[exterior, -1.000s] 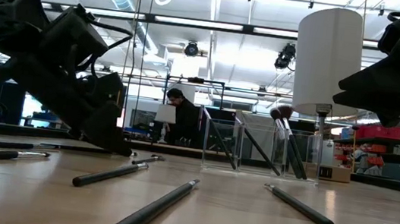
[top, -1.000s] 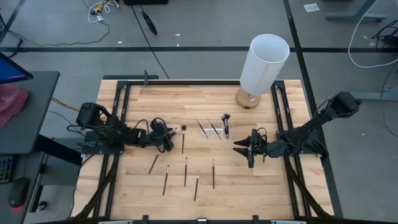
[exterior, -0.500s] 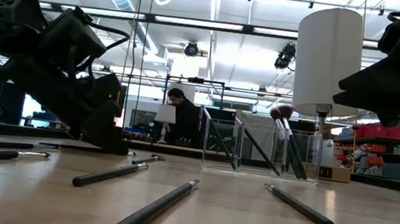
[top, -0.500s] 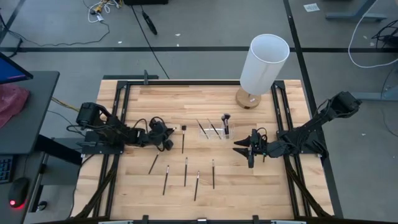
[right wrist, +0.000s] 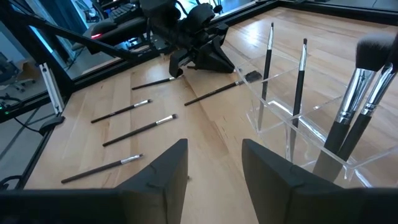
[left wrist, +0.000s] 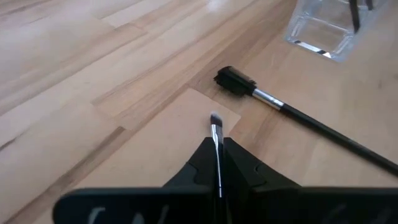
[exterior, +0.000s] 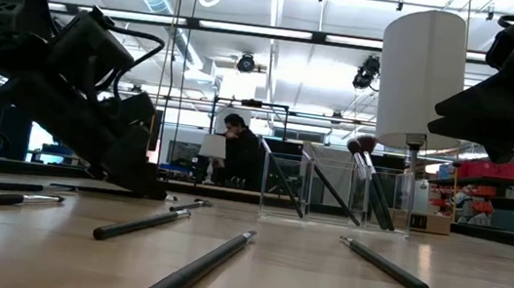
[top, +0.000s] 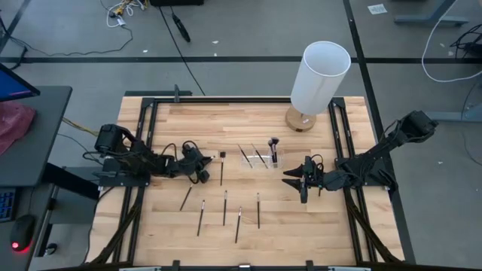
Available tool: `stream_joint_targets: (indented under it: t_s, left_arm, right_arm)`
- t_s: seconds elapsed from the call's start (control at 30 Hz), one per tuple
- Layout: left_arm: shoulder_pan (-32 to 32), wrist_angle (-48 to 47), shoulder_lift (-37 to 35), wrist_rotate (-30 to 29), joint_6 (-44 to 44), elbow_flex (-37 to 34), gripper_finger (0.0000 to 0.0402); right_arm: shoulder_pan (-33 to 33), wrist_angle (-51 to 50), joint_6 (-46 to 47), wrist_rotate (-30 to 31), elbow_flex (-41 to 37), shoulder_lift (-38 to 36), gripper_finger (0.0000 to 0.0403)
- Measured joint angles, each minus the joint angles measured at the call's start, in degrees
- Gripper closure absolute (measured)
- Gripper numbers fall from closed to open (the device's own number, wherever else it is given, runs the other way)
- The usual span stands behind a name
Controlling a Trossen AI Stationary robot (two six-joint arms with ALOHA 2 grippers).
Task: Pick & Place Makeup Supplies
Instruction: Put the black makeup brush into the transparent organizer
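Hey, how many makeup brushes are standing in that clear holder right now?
4. Two thin brushes stand side by side in the clear holder; two fluffy brushes fill its end nearer the right arm. None looks hidden.

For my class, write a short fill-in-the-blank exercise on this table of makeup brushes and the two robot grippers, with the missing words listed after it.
1. The left gripper is shut on a thin ____.
2. The right gripper hangs over the table with its fingers ____.
3. The clear holder stands on the table between the two ____.
4. The white lamp stands near the table's ____ edge in the high view.

Missing words: brush; open; grippers; far
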Motion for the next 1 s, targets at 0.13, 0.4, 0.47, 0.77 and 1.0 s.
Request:
stream_joint_targets:
  t_s: [0.13, 0.4, 0.47, 0.77, 1.0]
  left_arm:
    - [-0.04, 1.43, 0.00, 1.08, 0.21, 0.02, 0.0388]
    - [-0.09, 2.28, -1.36, 3.16, 0.85, 0.09, 0.0386]
    - [-0.09, 2.13, -1.99, 3.67, 0.98, 0.11, 0.0389]
    - [1.68, 1.67, -6.49, 5.15, 1.51, 0.13, 0.0392]
    - [3.39, 1.92, -7.48, 7.43, 1.66, 0.20, 0.0398]
  right_arm:
    - [-0.01, 0.00, 0.02, 0.00, 0.00, 0.00, 0.0248]
    - [0.00, 0.00, 0.01, 0.00, 0.00, 0.00, 0.0248]
    - [0.00, -0.01, 0.00, 0.00, 0.00, 0.00, 0.0248]
    - [-0.02, 0.00, 0.00, 0.00, 0.00, 0.00, 0.0248]
    - [0.00, -0.02, 0.01, 0.00, 0.00, 0.00, 0.0248]
